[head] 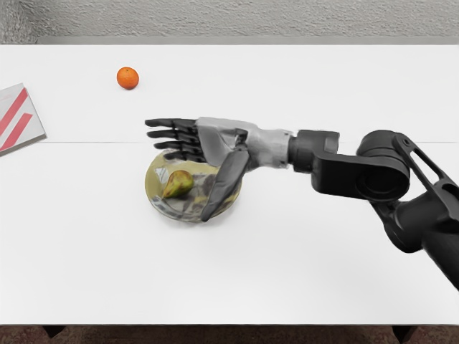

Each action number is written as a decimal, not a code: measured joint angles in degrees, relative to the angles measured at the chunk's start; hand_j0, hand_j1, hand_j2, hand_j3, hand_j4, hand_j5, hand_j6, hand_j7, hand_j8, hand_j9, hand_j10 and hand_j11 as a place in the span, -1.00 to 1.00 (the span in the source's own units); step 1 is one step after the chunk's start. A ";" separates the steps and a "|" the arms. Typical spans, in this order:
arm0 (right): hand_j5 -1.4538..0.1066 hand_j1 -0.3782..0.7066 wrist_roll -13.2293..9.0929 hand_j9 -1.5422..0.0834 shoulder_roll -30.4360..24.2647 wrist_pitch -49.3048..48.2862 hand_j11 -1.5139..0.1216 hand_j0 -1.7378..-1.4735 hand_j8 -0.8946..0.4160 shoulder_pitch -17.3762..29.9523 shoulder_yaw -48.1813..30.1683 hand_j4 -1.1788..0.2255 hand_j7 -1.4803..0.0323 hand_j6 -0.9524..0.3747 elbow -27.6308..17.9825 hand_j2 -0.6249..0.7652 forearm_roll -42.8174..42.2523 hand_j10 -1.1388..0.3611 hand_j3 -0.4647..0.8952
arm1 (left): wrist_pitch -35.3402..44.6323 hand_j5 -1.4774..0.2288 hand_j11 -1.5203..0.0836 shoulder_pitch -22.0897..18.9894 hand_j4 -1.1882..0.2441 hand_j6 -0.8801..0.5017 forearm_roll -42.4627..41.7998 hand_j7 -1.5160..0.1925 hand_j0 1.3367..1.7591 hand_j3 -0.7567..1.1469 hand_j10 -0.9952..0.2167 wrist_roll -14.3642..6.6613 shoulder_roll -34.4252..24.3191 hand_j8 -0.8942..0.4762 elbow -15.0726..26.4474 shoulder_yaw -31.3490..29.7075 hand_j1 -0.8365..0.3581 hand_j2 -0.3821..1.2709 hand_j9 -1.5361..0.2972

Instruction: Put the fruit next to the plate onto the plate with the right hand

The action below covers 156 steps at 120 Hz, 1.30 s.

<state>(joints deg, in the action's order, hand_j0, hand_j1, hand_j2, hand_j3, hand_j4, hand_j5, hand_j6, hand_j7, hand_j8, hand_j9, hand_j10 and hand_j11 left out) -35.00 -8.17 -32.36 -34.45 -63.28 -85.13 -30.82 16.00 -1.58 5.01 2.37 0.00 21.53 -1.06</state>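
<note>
Pear (178,184): lay on the plate (156,203), on its left part, with nothing touching it. Looked like the main job was done.

Right robot hand (208,140): hung over the far half of the plate, with fingers spread flat and apart. Held nothing. Left to do, most likely: only pull the arm back to the right, away from the plate. Saw no left arm.

Orange (128,77): sat far off to the left, well apart from the plate, so likely not the fruit meant.

Table (287,265): white, smooth and flat. Had a red-striped book (18,118) poking in at the left edge. Beyond the far edge, a grey speckled wall (229,18); under the near edge, a thin strip of brown floor (215,335).
</note>
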 joint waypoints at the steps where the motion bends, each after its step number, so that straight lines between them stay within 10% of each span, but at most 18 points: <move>1: 0.84 -0.93 0.00 0.88 -0.22 -0.20 0.83 -0.40 0.35 0.55 -0.55 0.66 0.94 0.42 0.00 -0.09 0.40 0.51 -0.32 | 0.00 0.73 0.89 0.00 0.66 0.27 0.00 0.77 0.52 -0.20 0.64 0.00 0.00 0.30 0.00 0.00 0.98 -0.54 0.67; 50: 0.86 -0.94 0.00 0.89 -12.64 -2.59 0.85 -0.40 0.36 21.16 -22.36 0.68 0.95 0.43 0.25 -0.10 15.65 0.52 -0.32 | -0.02 0.73 0.89 0.00 0.66 0.27 0.01 0.77 0.52 -0.20 0.64 0.00 0.00 0.30 0.00 0.01 0.98 -0.54 0.67; 156: 0.86 -0.95 0.00 0.90 -16.62 -2.64 0.85 -0.40 0.37 29.96 -36.62 0.68 0.96 0.44 6.08 -0.10 23.07 0.52 -0.32 | 0.00 0.73 0.89 -1.41 0.66 0.27 0.01 0.77 0.52 -0.21 0.64 0.00 0.00 0.30 0.00 -0.08 0.98 -0.54 0.67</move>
<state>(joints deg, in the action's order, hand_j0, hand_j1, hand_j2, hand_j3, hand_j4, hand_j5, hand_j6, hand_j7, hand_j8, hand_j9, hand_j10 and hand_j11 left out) -35.00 -24.78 -35.00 -4.49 -99.91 -79.05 -7.75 16.00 -2.99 5.02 2.37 0.00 21.54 -1.14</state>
